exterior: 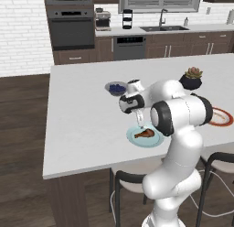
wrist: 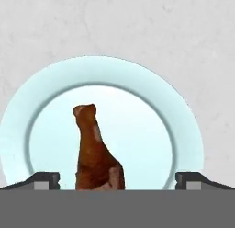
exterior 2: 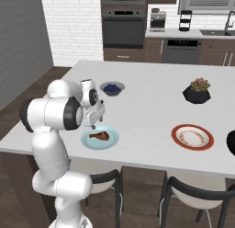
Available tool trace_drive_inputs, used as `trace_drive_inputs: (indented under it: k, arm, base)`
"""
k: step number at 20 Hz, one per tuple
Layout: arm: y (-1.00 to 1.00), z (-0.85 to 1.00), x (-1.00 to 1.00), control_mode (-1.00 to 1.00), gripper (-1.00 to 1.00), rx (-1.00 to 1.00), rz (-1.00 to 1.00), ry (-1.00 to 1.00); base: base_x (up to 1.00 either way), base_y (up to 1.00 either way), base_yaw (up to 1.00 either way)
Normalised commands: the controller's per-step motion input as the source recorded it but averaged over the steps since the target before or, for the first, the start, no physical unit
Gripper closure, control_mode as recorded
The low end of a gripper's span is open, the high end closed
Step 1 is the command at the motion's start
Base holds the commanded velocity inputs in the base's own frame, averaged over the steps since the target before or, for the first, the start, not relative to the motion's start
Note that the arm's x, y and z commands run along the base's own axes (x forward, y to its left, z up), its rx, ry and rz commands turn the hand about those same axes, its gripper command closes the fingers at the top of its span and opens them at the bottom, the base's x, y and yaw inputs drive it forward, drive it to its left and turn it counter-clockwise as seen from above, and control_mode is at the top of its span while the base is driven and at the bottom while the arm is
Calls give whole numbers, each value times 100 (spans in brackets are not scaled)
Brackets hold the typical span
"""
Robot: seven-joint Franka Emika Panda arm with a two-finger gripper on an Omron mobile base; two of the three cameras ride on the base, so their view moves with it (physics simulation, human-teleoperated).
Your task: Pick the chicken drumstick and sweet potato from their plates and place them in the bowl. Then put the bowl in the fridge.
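Reddish-brown, the chicken drumstick (wrist: 95, 151) lies on the light blue plate (wrist: 50, 84) at the counter's (exterior: 82, 111) near edge, right beneath your claw (wrist: 117, 180). Your claw's jaws are spread wide, holding nothing; the drumstick's long axis runs between them, so you can descend straight.

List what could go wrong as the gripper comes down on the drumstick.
The open gripper hangs over the chicken drumstick, whose fat end sits between the fingertips. It tapers, so it may squirt out on closing. The fingertips could also strike the light blue plate and shove it along the counter.
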Motion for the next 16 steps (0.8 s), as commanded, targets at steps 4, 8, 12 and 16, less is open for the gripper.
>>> trace_drive_inputs:
  k: [4,8,12,16]
  arm:
    - [16,-30,13,-100,-100,-8,0,1]
    - [-10,-12,-34,-100,-100,-1,0,0]
    - [-18,-10,-27,-100,-100,0,0,-1]
    - [-19,-13,-14,-100,-100,0,4,-1]
  base:
    - [0,0,0]
    - [0,0,0]
    - [0,0,0]
    - [0,0,0]
